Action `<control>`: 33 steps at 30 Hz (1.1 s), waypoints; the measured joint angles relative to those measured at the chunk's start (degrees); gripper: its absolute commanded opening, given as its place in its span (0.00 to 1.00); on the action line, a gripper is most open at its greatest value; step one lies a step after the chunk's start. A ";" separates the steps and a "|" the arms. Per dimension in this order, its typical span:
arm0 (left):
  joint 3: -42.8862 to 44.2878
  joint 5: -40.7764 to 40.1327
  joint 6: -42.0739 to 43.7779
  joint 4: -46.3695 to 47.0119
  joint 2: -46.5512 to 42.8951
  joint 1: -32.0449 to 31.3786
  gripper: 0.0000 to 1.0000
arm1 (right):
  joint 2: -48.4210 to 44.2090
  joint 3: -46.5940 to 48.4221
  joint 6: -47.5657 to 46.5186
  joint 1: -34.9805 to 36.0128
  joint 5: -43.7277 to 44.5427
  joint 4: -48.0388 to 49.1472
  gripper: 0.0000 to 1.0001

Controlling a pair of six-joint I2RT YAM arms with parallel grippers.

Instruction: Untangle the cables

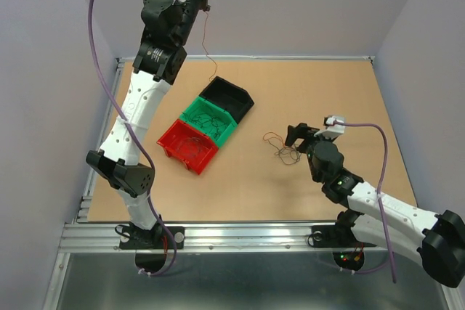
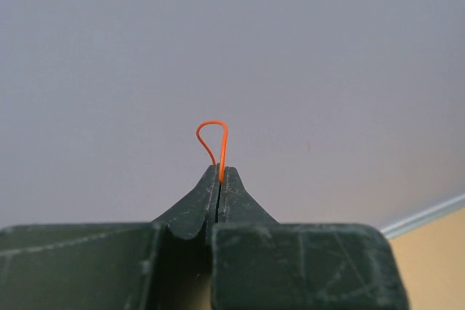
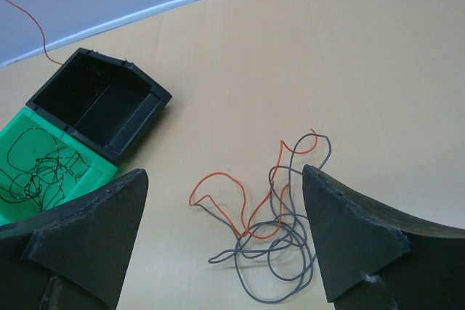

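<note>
The tan desk [image 1: 327,92] fills the middle of the top view. Left of centre, a black bin [image 1: 227,94], a green bin [image 1: 192,110] and a red bin [image 1: 207,157] touch in a diagonal row. Right of centre, the tangled cables [image 3: 269,215] lie below the wide-open right jaws. At upper left, the left jaws pinch one orange wire [image 2: 212,136], which dangles toward the black bin.

1. A wooden table [image 1: 327,92] fills the floor of the scene.
2. Three small bins stand on it in a diagonal row, touching: black bin [image 1: 229,98] farthest, green bin [image 1: 227,133] in the middle, red bin [image 1: 178,156] nearest.
3. Pale grey walls [image 1: 290,5] enclose the table.
4. A metal rail [image 1: 240,236] runs along the near edge.
</note>
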 measured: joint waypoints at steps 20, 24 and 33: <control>-12.63 -0.90 6.40 9.16 -10.75 -6.01 0.00 | 16.94 5.88 -15.80 -0.28 -23.04 16.37 0.94; -12.72 -1.40 7.74 9.64 -11.08 -7.76 0.00 | 32.41 20.59 -19.45 -1.42 -32.17 19.19 1.00; -14.27 -3.10 8.85 9.38 -11.23 -7.93 0.00 | 63.12 60.26 -24.28 -2.47 -46.64 21.77 0.99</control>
